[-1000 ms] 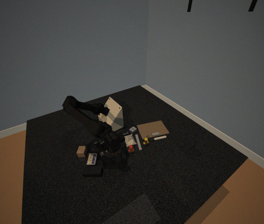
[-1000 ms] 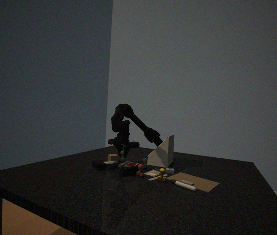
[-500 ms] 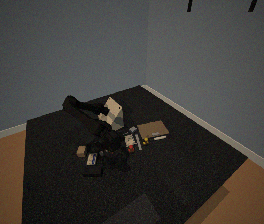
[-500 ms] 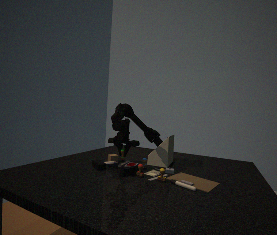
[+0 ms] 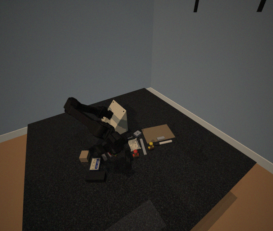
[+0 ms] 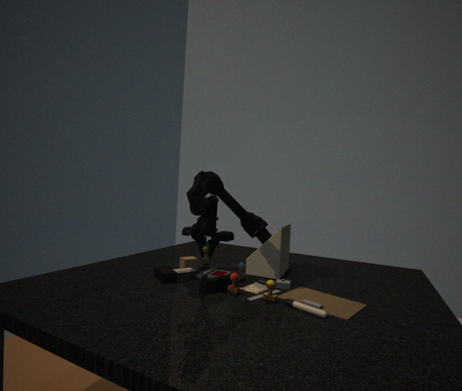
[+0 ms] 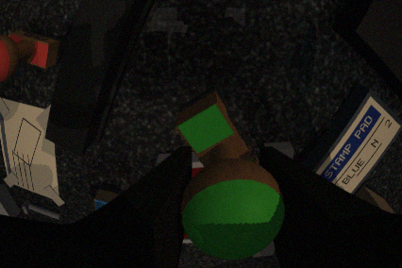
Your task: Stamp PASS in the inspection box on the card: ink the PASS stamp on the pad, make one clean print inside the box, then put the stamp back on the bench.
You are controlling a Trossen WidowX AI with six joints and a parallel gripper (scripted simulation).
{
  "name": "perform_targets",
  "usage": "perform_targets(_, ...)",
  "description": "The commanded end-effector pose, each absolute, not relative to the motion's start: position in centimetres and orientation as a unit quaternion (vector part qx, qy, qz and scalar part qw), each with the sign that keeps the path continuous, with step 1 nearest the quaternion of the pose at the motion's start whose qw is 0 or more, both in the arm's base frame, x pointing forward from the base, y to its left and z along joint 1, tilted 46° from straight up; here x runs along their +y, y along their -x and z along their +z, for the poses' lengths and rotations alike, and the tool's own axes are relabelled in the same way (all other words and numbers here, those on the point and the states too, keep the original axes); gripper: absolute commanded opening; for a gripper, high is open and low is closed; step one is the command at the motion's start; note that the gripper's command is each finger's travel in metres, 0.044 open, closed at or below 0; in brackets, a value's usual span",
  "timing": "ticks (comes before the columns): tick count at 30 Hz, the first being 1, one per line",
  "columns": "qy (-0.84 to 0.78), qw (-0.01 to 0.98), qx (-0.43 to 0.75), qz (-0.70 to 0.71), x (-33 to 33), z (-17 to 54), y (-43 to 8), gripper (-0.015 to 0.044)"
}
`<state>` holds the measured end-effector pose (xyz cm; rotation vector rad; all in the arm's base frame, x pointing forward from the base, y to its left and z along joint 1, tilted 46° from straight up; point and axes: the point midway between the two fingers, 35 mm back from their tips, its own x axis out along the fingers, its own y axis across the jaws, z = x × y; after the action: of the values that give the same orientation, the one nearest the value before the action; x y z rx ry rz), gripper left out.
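My gripper is shut on the green-knobbed stamp, held upright above the table. Its lettering is not readable. The open red ink pad lies below and beside it, partly hidden by stamp and fingers in the wrist view. The card lies flat with a printed box outline; no print is discernible in it. The blue stamp pad is closed. The red stamp and yellow stamp stand near the card.
A blue stamp stands behind the red pad. A wooden block and a black block flank the blue pad. A pale wedge stands behind the card. A brown board and marker lie beyond the yellow stamp.
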<state>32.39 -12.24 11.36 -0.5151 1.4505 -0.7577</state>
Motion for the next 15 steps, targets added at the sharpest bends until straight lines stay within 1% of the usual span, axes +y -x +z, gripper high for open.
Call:
perform_targets(1,0.228,0.655,0.638,-0.335,-11.8,11.4,-31.0,0.0000)
perform_targets(15,0.228,0.654,0.639,-0.335,-10.7,10.6,-25.4,0.0000)
